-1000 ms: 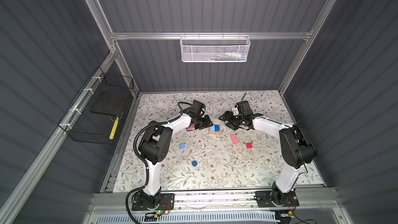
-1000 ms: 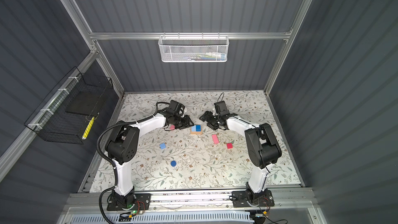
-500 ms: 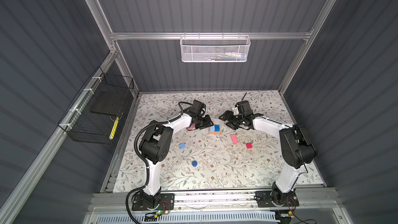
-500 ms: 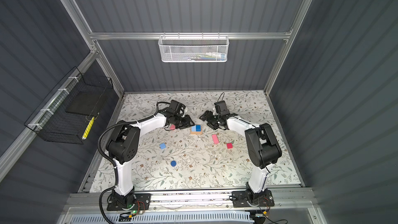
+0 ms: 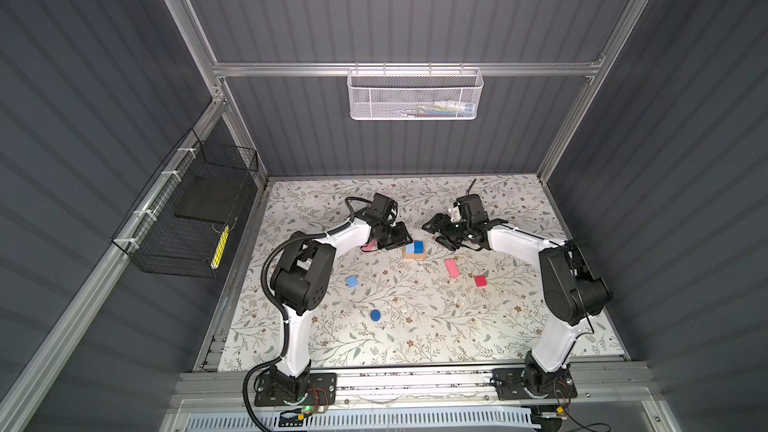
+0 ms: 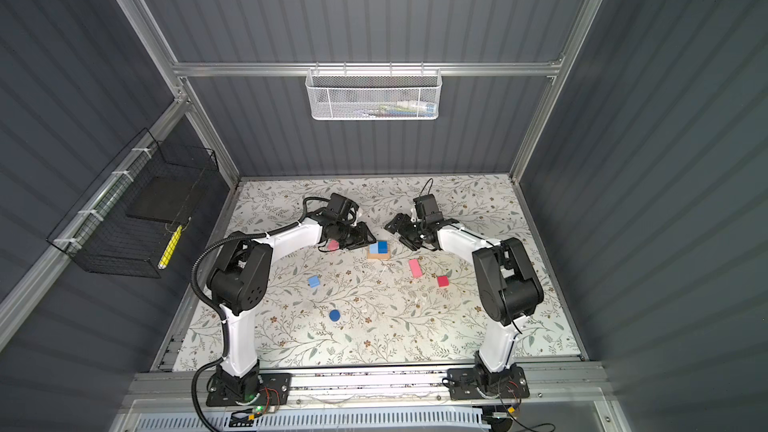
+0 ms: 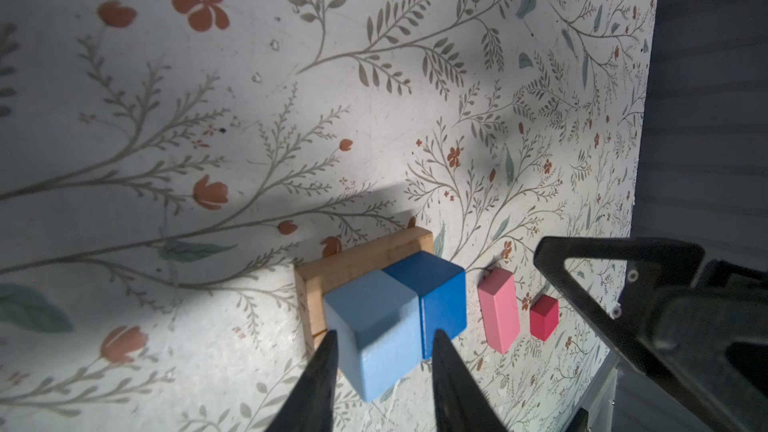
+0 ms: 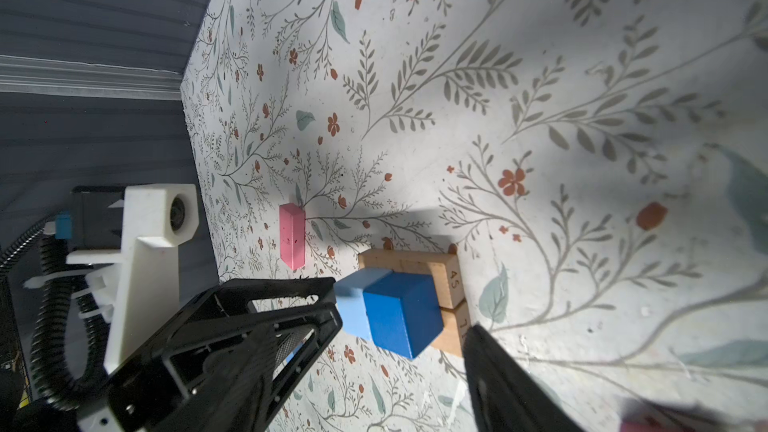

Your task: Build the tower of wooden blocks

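Note:
The tower is two tan oblongs (image 5: 414, 256) side by side with a light blue cube (image 5: 409, 248) and a dark blue cube (image 5: 419, 247) touching on top. My left gripper (image 7: 384, 332) reaches in from the back left, shut on the light blue cube (image 7: 374, 313), a finger on either side. Just right of the dark blue cube (image 8: 399, 309), my right gripper (image 5: 430, 234) stands open and holds nothing. Loose on the mat lie a pink oblong (image 5: 452, 268), a red cube (image 5: 480, 281), another light blue cube (image 5: 352, 281) and the dark blue disc (image 5: 375, 315). A second pink oblong (image 5: 368, 246) shows under my left wrist.
A white mesh basket (image 5: 415, 93) hangs on the back wall. A black wire basket (image 5: 187, 218) hangs on the left wall. Grey walls close in the floral mat (image 5: 415, 338) on three sides, with the arm rail (image 5: 415, 380) along the front.

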Robot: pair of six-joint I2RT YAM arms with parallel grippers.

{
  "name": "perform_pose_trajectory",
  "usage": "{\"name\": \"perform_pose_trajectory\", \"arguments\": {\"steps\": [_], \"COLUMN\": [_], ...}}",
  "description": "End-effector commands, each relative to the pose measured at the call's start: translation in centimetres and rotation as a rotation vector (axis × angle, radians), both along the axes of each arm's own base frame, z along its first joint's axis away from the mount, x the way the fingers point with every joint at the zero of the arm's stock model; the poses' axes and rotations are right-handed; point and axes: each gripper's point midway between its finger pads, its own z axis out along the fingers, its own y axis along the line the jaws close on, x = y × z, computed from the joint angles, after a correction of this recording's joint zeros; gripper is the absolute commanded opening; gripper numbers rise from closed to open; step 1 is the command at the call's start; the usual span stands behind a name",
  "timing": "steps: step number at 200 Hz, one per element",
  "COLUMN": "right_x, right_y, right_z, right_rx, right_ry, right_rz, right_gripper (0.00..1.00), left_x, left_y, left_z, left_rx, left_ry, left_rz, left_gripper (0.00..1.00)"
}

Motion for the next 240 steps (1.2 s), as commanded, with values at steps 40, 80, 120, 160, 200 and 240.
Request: {"name": "perform_pose_trajectory", "arguments": {"steps": [40,80,120,160,200,240], "right_x": [-0.01,-0.04,-0.04,-0.04,-0.04,-0.05], "right_y": [-0.37,-0.37,-0.36,-0.37,-0.4,-0.41], "right_z": [0.64,0.65,0.52,0.35,0.33,0.29], "right_rx": [0.009,0.01,0.011,0.012,0.012,0.012], "right_ry": [-0.015,-0.014,-0.011,-0.008,-0.006,-0.006], "right_rz": [-0.014,-0.015,-0.015,-0.014,-0.015,-0.015], "right_gripper": [0.73,0.73,0.73,0.73,0.73,0.73], "left_x": [0.19,0.18,0.2,0.21,0.15,0.17], "left_y": [-0.77,-0.94,-1.13,-1.17,-1.23,-1.28], "left_z": [0.42,0.51,0.57,0.51,0.47,0.51], "left_rx": [-0.021,-0.026,-0.032,-0.033,-0.033,-0.034], "left_ry": [0.003,0.003,0.003,0.005,0.006,0.006], "left_rz": [-0.01,-0.013,-0.015,-0.016,-0.018,-0.016], "left_gripper": [0.38,0.38,0.38,0.38,0.38,0.38]}}
